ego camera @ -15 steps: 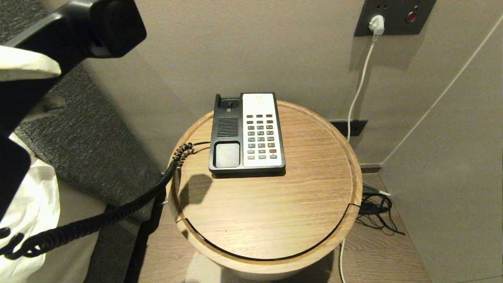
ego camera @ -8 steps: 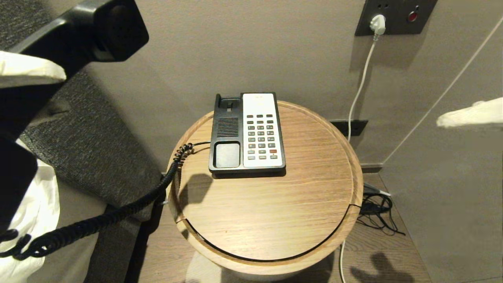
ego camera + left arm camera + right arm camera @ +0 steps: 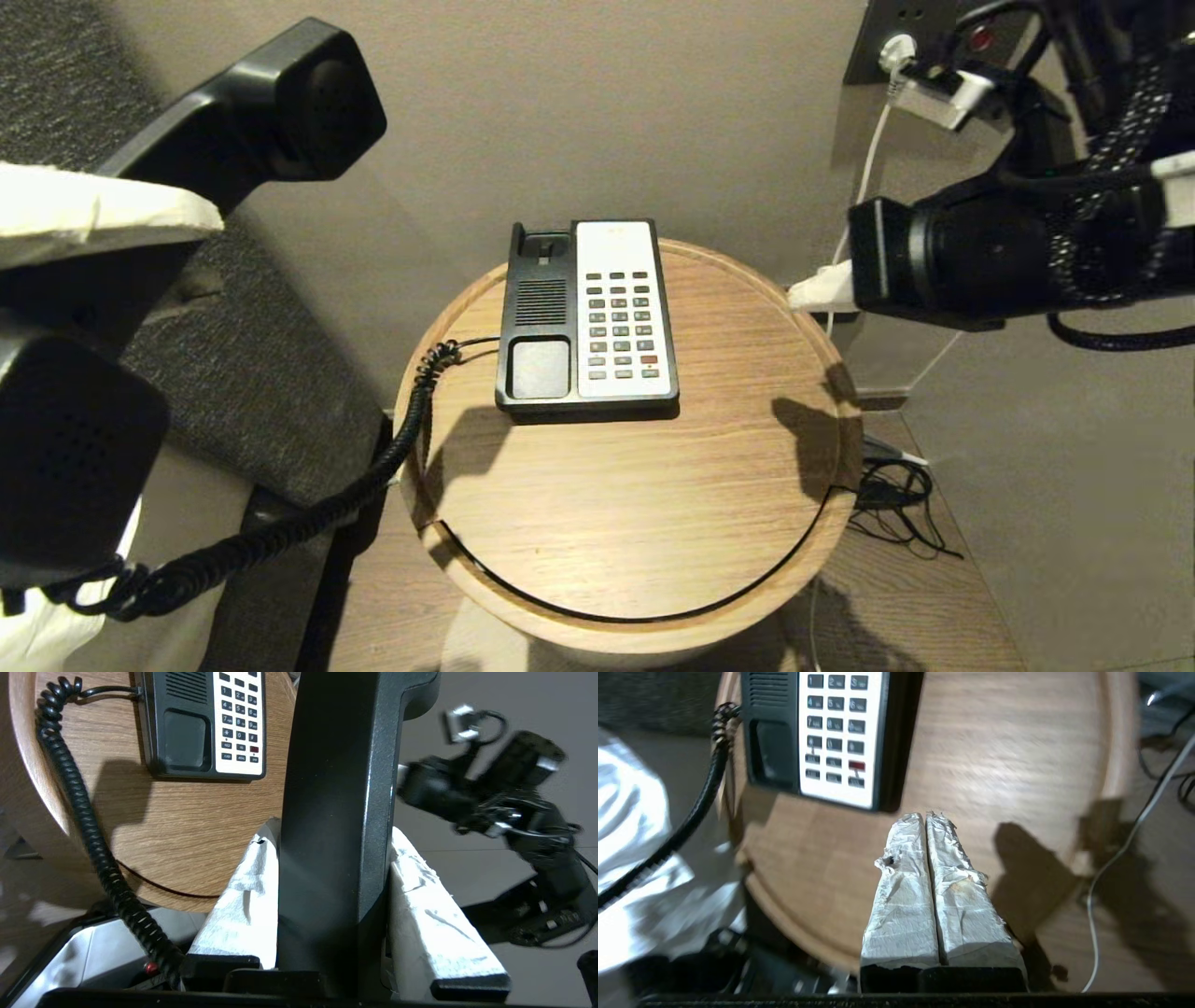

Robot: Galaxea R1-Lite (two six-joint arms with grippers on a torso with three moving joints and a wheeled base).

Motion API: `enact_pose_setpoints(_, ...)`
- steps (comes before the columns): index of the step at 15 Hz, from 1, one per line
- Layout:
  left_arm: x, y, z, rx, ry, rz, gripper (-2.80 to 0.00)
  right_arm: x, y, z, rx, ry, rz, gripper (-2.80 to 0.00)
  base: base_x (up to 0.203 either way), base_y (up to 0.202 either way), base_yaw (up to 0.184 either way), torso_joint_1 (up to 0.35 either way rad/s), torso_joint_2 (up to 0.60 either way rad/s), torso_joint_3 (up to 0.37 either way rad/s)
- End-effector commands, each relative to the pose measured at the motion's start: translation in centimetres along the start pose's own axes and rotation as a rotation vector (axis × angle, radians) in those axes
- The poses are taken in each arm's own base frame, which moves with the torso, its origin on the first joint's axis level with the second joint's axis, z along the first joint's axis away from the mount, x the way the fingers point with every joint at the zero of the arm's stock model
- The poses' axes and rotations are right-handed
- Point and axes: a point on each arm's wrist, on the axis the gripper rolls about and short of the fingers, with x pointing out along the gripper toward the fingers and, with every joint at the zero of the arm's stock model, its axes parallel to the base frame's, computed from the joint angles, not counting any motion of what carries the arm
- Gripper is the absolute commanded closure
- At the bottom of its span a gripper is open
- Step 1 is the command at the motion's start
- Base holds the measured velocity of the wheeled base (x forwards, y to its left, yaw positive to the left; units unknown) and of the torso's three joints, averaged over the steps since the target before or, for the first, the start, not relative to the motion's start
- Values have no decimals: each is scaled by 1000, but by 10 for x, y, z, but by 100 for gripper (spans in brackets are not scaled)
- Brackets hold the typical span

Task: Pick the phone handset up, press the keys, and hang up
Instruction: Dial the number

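- The left gripper (image 3: 334, 858), its fingers (image 3: 243, 900) wrapped in white tape, is clamping the long black plastic phone handset (image 3: 336, 812) by its middle, one finger pressing on each side of the bar.
- In the head view the phone handset (image 3: 233, 112) is hanging in the air at the left, off the table and well apart from its cradle, with a perforated end close to the camera.
- A black coiled cord (image 3: 308, 518) is running from the low end of the handset up over the table edge to the left side of the black-and-white phone base (image 3: 541, 317).
- The base is sitting on the round wooden side table (image 3: 653, 504), toward the wall, its handset cradle lying bare.
- The keys (image 3: 621, 322), a grid of small dark grey rectangular buttons with one red button in a white faceplate, are lying on the right half of the base, untouched.
- The right gripper (image 3: 927, 821) is hovering above the table, beside the near right corner of the base, its white-taped fingers (image 3: 906, 891) pressing flat together and gripping nothing.
- A white cable (image 3: 864, 187) is hanging from a dark wall socket plate (image 3: 864, 47) behind the right arm.
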Motion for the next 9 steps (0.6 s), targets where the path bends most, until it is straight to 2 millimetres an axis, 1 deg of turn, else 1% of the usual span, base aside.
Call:
enact_pose_setpoints(1,0,1,-1,-5,6,3,0,36,19,-10,-34,-14,-82,0,0,0,0,0,0,0)
enact_pose_setpoints(3,2,2,-2,-9,12,9,0,48,28,-3,-38,-80,-90,0,0,0,0,0,0,0)
enact_pose_setpoints(4,4,3,-2,-9,14,11,0,54,32,-1,-40,-85,-85,0,0,0,0,0,0,0)
enact_pose_setpoints(6,4,4,-3,-9,12,7,0,70,40,-3,-52,-73,-77,0,0,0,0,0,0,0)
enact_pose_setpoints(7,4,4,-3,-9,11,8,0,74,44,-1,-49,-79,-66,0,0,0,0,0,0,0)
enact_pose_setpoints(9,3,4,-3,-10,10,7,0,94,53,1,-47,-75,-60,0,0,0,0,0,0,0)
